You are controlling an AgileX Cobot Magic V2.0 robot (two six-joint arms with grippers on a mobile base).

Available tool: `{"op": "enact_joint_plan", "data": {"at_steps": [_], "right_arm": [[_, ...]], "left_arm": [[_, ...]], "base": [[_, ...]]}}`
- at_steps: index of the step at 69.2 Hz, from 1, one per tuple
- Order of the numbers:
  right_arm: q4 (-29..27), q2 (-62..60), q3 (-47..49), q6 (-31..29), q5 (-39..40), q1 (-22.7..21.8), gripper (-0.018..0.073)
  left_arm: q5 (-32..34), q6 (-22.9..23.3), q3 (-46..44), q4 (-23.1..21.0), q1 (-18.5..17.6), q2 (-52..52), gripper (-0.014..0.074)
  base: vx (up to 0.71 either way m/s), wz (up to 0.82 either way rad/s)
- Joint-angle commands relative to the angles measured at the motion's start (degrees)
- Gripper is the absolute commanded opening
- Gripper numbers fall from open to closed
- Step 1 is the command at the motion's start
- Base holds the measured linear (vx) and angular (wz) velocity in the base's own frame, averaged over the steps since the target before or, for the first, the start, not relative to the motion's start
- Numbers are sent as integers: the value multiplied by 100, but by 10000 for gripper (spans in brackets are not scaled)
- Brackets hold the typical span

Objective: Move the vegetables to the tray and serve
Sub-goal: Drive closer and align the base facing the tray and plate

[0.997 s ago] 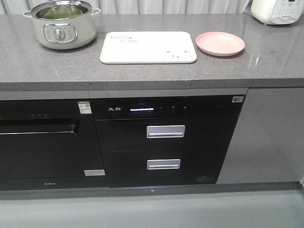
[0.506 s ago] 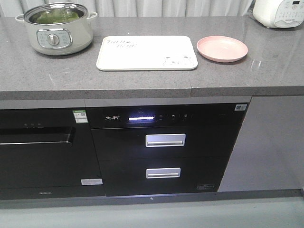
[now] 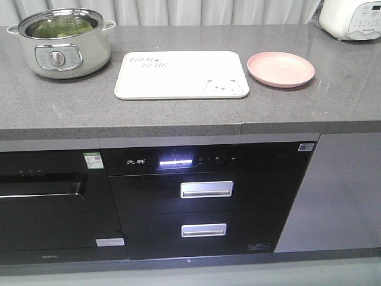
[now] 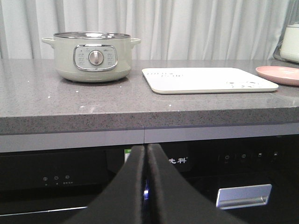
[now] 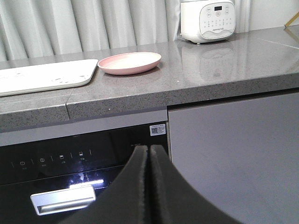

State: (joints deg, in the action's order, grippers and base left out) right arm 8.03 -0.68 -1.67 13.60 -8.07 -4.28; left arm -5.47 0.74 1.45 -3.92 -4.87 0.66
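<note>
The vegetables [image 3: 59,28], green leaves, lie inside a pale electric pot [image 3: 65,55] with a dial, at the left of the grey counter. The pot [image 4: 93,60] also shows in the left wrist view, its contents hidden by the rim. The cream tray [image 3: 178,74] with a bear drawing lies flat at mid-counter; the tray [image 4: 205,79] and tray [image 5: 42,77] appear in both wrist views. My left gripper [image 4: 145,148] is shut on nothing, held above counter height. My right gripper [image 5: 150,148] is likewise shut and empty, above counter height.
A round pink plate [image 3: 280,68] sits right of the tray. A white rice cooker [image 3: 351,18] stands at the far right back. Below the counter edge [image 3: 178,128] are black built-in appliances with silver drawer handles [image 3: 206,189]. Curtains hang behind.
The whole view has shifted: the counter and its objects sit lower and larger in frame, and the pot has slid toward the left edge, so the camera has come closer.
</note>
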Motion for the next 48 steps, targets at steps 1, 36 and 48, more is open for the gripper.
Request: {"op": "enact_joint_plan", "data": {"at_steps": [1, 36, 48], "right_arm": [[27, -44, -84, -17, 449, -38, -3], [27, -44, -84, -17, 449, -38, -3], [27, -44, -84, -17, 449, -38, -3]], "left_arm": [[435, 2, 155, -46, -1, 75, -6], [435, 2, 155, -46, -1, 75, -6], [435, 2, 155, -46, -1, 75, -6]], "base": [[11, -1], [10, 1], [10, 1]]}}
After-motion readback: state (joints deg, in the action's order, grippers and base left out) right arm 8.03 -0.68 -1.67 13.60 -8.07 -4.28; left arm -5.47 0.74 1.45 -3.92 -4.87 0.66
